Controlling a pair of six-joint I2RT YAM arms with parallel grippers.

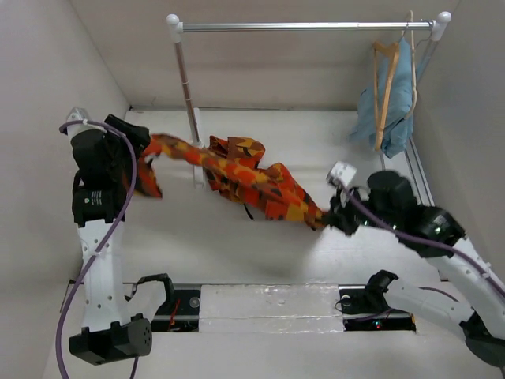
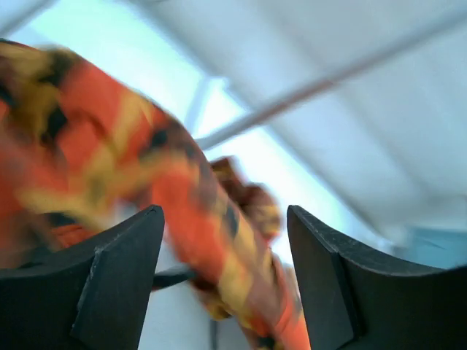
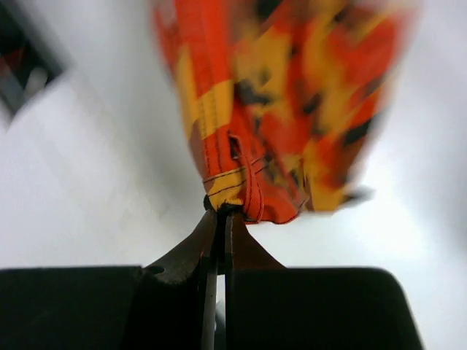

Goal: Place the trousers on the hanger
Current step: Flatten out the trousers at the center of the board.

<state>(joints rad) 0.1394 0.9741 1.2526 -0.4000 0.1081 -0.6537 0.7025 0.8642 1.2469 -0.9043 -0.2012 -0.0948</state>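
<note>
Camo trousers [image 1: 245, 178] hung stretched above the table [image 1: 237, 253].
My right fingers [image 3: 188, 257] were pinched shut on one hem; my left fingers [image 2: 117, 277] stood spread, cloth running between them.

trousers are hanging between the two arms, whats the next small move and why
Probably close the left tool on the trousers: its fingers stand apart with cloth running across the gap, while the right tool is shut on a stitched edge, so only that end looks firmly held.
</note>
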